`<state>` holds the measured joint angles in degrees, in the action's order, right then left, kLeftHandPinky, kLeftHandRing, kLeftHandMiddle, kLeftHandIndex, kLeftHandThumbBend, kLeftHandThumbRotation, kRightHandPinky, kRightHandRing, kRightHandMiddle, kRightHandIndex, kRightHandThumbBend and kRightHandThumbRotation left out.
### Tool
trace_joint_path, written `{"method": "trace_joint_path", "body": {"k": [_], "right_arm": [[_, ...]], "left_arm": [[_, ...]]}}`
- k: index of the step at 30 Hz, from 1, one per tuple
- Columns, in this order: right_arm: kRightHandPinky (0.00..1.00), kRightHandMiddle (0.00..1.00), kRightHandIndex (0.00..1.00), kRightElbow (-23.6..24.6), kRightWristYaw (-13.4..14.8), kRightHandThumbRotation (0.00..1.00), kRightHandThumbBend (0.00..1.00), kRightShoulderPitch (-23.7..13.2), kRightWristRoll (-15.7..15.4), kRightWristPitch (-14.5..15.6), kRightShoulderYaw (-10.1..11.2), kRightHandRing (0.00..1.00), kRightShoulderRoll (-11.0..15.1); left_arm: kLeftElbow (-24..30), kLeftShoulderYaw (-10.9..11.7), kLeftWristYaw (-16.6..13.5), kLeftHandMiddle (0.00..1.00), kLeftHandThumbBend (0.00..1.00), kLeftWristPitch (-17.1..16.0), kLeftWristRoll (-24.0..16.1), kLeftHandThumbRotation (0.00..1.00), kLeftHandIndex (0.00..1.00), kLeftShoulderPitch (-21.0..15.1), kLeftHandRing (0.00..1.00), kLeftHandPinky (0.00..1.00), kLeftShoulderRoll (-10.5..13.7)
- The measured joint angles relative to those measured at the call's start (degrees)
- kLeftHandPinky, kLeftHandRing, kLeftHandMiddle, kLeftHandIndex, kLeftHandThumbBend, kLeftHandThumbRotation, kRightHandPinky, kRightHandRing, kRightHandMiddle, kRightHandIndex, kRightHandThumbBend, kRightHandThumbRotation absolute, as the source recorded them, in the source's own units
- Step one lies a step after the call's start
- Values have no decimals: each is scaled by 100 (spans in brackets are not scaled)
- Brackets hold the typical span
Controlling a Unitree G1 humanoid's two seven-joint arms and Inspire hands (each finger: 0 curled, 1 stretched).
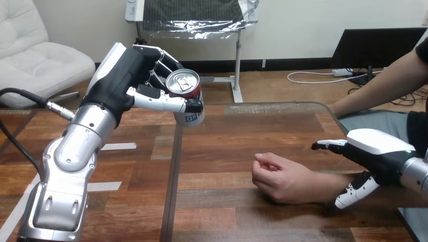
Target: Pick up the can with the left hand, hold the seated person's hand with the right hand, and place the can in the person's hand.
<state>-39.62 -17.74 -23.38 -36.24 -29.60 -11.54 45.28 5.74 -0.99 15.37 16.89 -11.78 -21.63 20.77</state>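
The robot's silver left forearm rises from the bottom left corner. At its top the black-and-white left hand is wrapped round a small drink can with a silver top and a red and white body, fingers behind it and thumb across the front. The can stands upright in that grasp, well clear of the brown wooden table — likely so it can cross without catching on anything.

At the right, the person's bare hand rests on the tabletop, loosely curled, knuckles toward the can. The robot's right hand sits over the person's wrist; it is open, not gripping. By my reading the pick-up is done and the holding step is under way, though the person's palm is not yet turned up to receive.

Between can and person's hand the tabletop lies bare — open room for a diagonal carry. The table's far edge shows just behind the can, and the person's forearm crosses its right side.
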Motion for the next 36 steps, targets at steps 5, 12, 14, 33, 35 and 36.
{"method": "trace_joint_path", "body": {"k": [5,12,14,33,35,36], "right_arm": [[89,92,91,-26,25,29,100,-1,-1,-5,-37,90,0],[88,91,91,-80,103,30,100,-9,-1,-52,-108,89,0],[87,90,90,-90,134,30,100,-9,-1,-67,-134,89,0],[84,89,89,-114,194,27,100,-15,1,-103,-260,87,-2],[83,89,89,-113,204,28,100,-21,-1,-94,-286,88,-2],[83,89,89,-113,204,28,100,-25,-4,-86,-298,88,-2]], "left_arm": [[16,2,0,38,69,59,10,0,41,0,33,27,15],[34,8,0,38,68,87,11,0,42,0,33,27,42],[36,9,0,38,68,90,10,0,42,0,33,28,48],[38,9,0,38,69,98,15,0,42,0,33,27,56],[38,9,0,38,69,98,15,0,42,0,33,27,56],[38,9,0,38,69,98,14,0,42,0,33,27,56]]}}
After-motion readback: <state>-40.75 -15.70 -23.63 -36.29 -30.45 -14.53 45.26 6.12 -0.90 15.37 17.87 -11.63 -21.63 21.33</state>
